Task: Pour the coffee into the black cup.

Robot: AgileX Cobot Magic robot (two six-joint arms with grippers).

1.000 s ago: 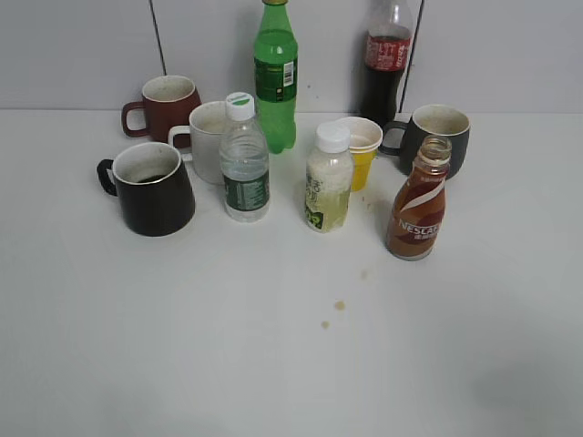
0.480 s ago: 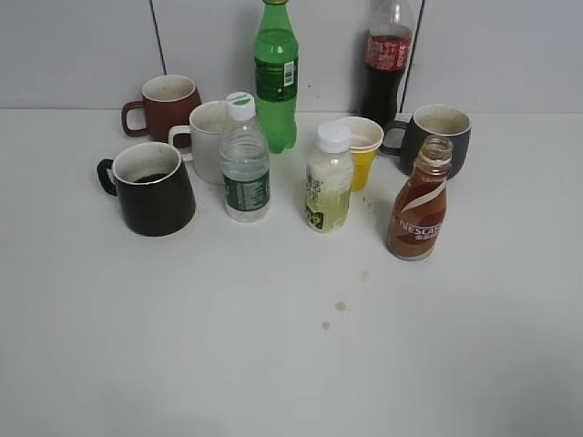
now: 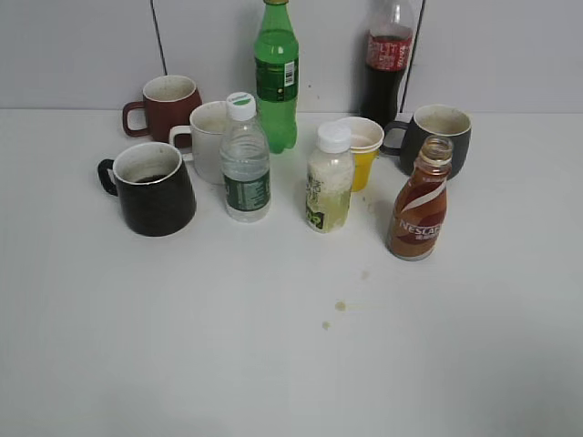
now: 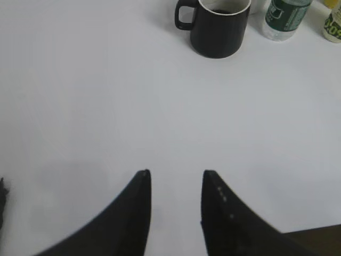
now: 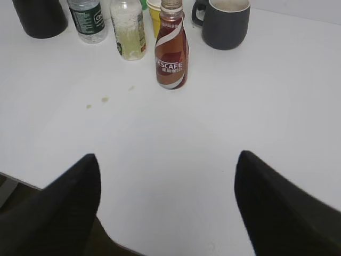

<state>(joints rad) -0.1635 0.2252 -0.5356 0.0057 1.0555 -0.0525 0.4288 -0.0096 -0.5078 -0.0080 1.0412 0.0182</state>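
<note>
The coffee is a small curvy uncapped bottle with a Nescafe label, standing upright at the right of the table; it also shows in the right wrist view. The black cup stands at the left, handle to the left, with dark liquid inside; it also shows in the left wrist view. My left gripper is open and empty above bare table, well short of the cup. My right gripper is wide open and empty, near the table's front edge, short of the coffee. Neither gripper shows in the exterior view.
A maroon mug, white mug, water bottle, green bottle, pale juice bottle, yellow cup, cola bottle and dark grey mug crowd the back. Brown drops lie mid-table.
</note>
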